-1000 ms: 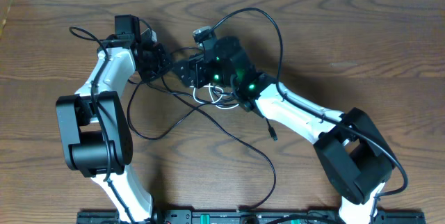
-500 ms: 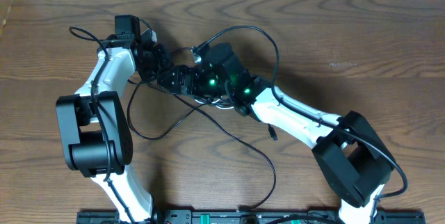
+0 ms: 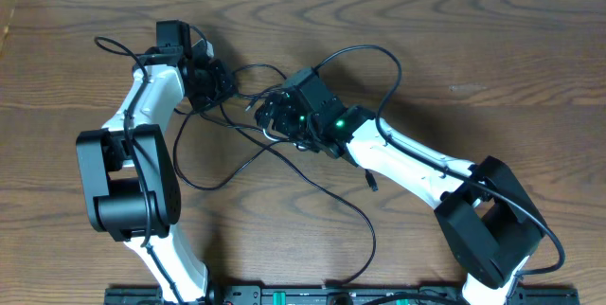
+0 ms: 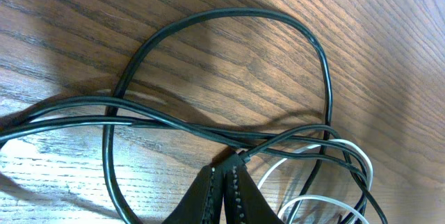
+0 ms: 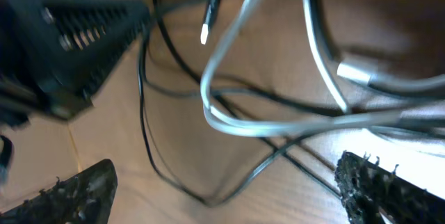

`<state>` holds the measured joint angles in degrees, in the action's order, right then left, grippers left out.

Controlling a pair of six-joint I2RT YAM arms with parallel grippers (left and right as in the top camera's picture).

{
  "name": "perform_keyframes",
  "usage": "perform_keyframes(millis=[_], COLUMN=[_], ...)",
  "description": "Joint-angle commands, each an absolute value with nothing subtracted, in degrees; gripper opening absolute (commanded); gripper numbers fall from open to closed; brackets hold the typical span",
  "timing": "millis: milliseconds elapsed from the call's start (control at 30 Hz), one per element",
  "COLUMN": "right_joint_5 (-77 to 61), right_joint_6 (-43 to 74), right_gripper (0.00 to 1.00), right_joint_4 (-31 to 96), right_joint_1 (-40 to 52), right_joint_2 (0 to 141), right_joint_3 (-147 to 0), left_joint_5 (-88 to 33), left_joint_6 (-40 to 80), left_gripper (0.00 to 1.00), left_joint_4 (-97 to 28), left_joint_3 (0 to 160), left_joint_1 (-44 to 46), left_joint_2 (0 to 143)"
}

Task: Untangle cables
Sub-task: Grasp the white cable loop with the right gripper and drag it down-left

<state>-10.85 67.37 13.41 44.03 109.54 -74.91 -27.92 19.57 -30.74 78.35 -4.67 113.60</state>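
- L gripper point(image 4: 222, 174) is pinching shut on black cables point(image 4: 229, 12), thin glossy strands looping over the wood.
- R gripper point(image 5: 229, 190) is gaping wide, gripping nothing; white cable point(image 5: 292, 128) is lying blurred just ahead of its fingers.
- Cords are bunching on table point(image 3: 492, 49) betw. both grippers; bare wood is stretching right.

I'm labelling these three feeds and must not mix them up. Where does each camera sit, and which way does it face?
Overhead: fixed above the table, looking straight down; both arms show, left gripper and right gripper close together over the black cables.
Left wrist: on the left arm, looking down past its shut fingers, which seem to pinch the black cables.
Right wrist: on the right arm, close above the cables, blurred; its open fingertips show at both lower corners.
Shared: both wrist views show the white cable crossing black ones.
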Motion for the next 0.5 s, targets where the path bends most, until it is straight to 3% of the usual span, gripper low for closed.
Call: perform_keyframes(millis=[0, 100, 467], right_joint_5=[-5.0, -1.3, 2.7], right_joint_6=[67.7, 67.7, 72.8], right_gripper=[0.86, 0.74, 0.65], right_joint_4=[12.4, 12.0, 7.6], right_joint_1=[45.1, 46.0, 48.1], right_joint_2=[108.9, 109.8, 114.4], right_joint_3=[-75.0, -75.0, -75.0], left_joint_5=[-27.1, -27.1, -27.1], left_joint_6=[19.6, 19.6, 19.6], left_gripper=[0.08, 0.09, 0.09], left_joint_4=[-30.7, -30.7, -30.8], left_joint_3=[78.2, 78.2, 78.2], left_joint_1=[-4.7, -4.7, -4.7], left_joint_2=[113.8, 113.8, 113.8])
